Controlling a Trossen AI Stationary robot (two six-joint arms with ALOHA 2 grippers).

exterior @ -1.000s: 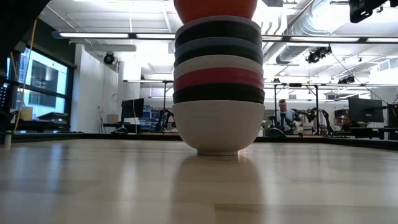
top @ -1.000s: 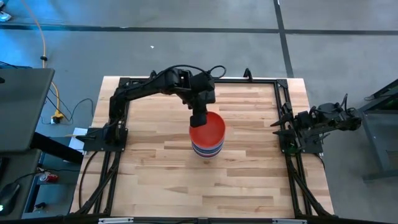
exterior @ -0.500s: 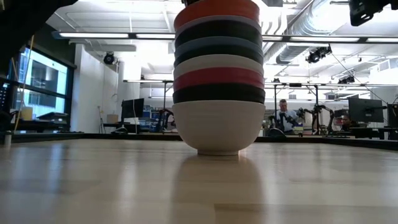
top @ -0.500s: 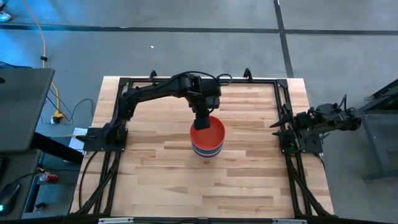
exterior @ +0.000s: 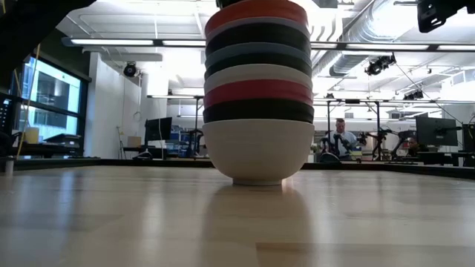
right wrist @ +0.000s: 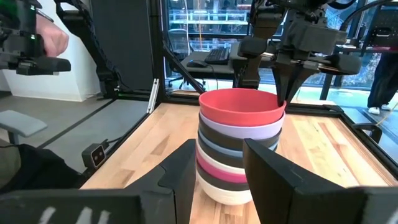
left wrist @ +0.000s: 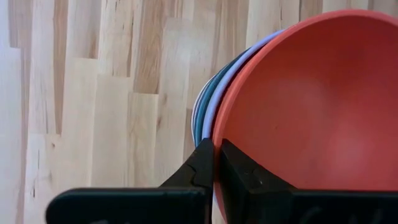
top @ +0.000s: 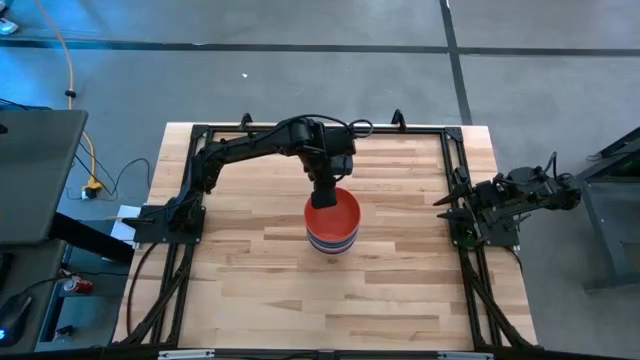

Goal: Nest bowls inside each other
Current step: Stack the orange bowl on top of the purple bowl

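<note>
A stack of several nested bowls (top: 332, 226) stands on its white bottom bowl (exterior: 258, 152) near the table's middle. Above that come black, magenta, white, blue, black and lavender bowls. The red bowl (left wrist: 311, 99) sits on top, nested in the lavender one (right wrist: 241, 129). My left gripper (top: 328, 197) is over the stack's far side, shut on the red bowl. My right gripper (right wrist: 217, 165) is open at the table's right edge (top: 447, 207), well away from the stack. My left gripper pinches the red bowl's rim (left wrist: 217, 129) on its far side. One finger (left wrist: 239, 171) is inside the bowl and the other (left wrist: 200, 167) is outside. The fingers point down from above (right wrist: 287, 81). The bowl sits level, nested in the stack.
Bare wooden tabletop (top: 260, 280) surrounds the stack on all sides. A black metal frame (top: 300, 128) runs along the table's far edge and sides. Beyond the table are desks, monitors and a seated person (exterior: 339, 137).
My left gripper has come down with the red bowl. A second ago the bowl hung above the stack. It now sits nested in the lavender bowl, and the gripper is still shut on its rim.
</note>
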